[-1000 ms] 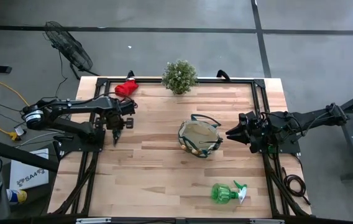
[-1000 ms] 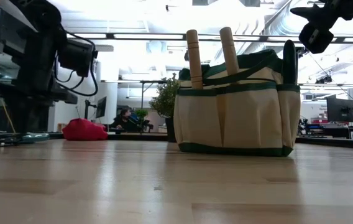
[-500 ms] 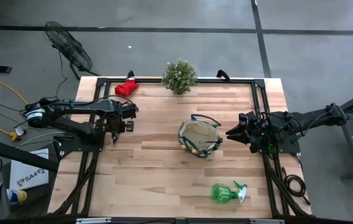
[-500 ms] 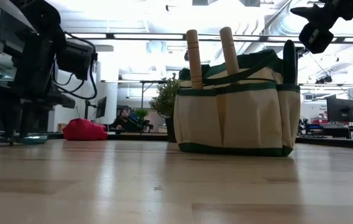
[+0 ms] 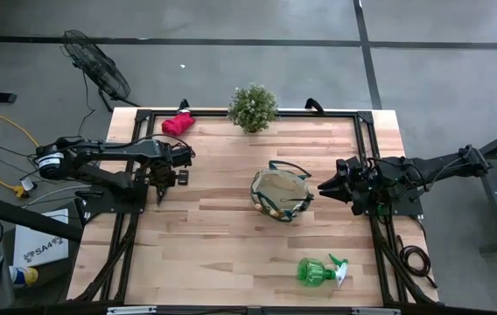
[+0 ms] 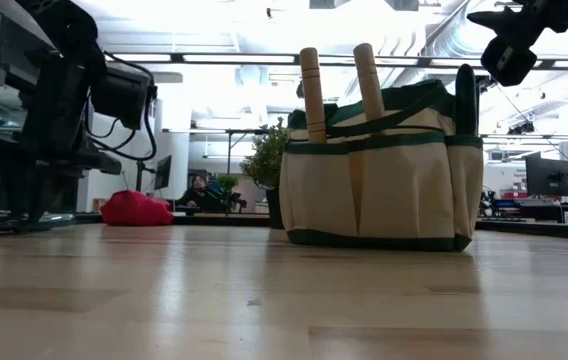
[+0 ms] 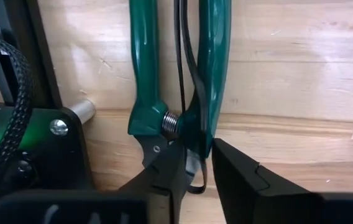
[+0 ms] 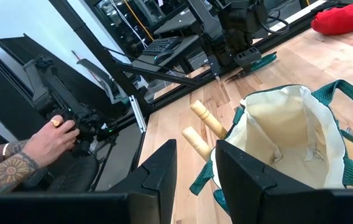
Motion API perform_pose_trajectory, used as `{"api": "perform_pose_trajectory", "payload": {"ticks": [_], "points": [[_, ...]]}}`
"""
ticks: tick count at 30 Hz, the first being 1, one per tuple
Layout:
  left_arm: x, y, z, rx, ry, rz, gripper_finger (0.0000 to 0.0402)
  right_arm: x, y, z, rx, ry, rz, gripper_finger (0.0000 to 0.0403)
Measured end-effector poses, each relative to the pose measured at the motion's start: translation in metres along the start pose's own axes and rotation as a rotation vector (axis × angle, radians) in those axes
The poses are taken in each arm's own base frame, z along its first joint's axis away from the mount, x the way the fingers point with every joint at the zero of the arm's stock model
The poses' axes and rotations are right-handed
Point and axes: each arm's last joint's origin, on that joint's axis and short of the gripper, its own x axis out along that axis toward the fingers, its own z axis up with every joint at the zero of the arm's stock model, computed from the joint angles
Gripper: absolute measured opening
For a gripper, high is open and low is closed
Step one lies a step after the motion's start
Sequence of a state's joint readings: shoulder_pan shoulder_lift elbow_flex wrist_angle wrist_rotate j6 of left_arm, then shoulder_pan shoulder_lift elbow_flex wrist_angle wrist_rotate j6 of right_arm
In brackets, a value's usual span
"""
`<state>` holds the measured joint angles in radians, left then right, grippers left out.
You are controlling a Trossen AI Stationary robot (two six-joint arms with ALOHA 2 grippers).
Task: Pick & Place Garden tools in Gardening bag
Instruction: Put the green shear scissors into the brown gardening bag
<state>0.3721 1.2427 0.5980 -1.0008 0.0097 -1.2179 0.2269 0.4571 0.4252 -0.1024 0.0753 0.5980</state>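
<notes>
Over on the left edge of the table (image 5: 231, 236), the left gripper (image 7: 195, 171) is pointed down at the pruning shears (image 7: 176, 93), which lie flat on the wood right beside the dark frame rail. Its fingers stand narrowly parted around the pivot end of the shears, one on each side, but whether they actually grip I cannot tell. Behind it, at the far left corner, the red glove bundle (image 5: 178, 123) sits alone. Further along the far edge is the potted plant (image 5: 253, 107), just behind the gardening bag (image 5: 281, 195), which stands upright near the table's middle. Two wooden trowel handles (image 6: 312, 92) poke up out of an outer pocket. The green spray bottle (image 5: 318, 271) lies on its side near the front edge, well apart from the bag. The right gripper (image 5: 323, 185) hangs just beside the bag's right side, fingers a little apart, holding nothing. Past the table, a person's hand (image 8: 55, 140) rests on other equipment.
</notes>
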Motion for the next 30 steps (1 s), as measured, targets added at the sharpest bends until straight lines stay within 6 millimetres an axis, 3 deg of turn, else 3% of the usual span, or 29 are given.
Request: {"api": "perform_pose_trajectory", "payload": {"ticks": [15,21,30], "points": [[0.002,0.001,0.0,0.002,0.004,-0.006,0.0005,0.0,0.0,0.0,0.0,0.0,0.0,0.0103],[0.002,0.002,-0.001,0.02,-0.005,0.004,0.0002,0.0,0.0,0.0,0.0,0.0,0.0,0.0103],[-0.026,-0.002,0.001,0.063,-0.072,-0.106,0.0001,0.0,0.0,0.0,0.0,0.0,0.0,0.0103]]}}
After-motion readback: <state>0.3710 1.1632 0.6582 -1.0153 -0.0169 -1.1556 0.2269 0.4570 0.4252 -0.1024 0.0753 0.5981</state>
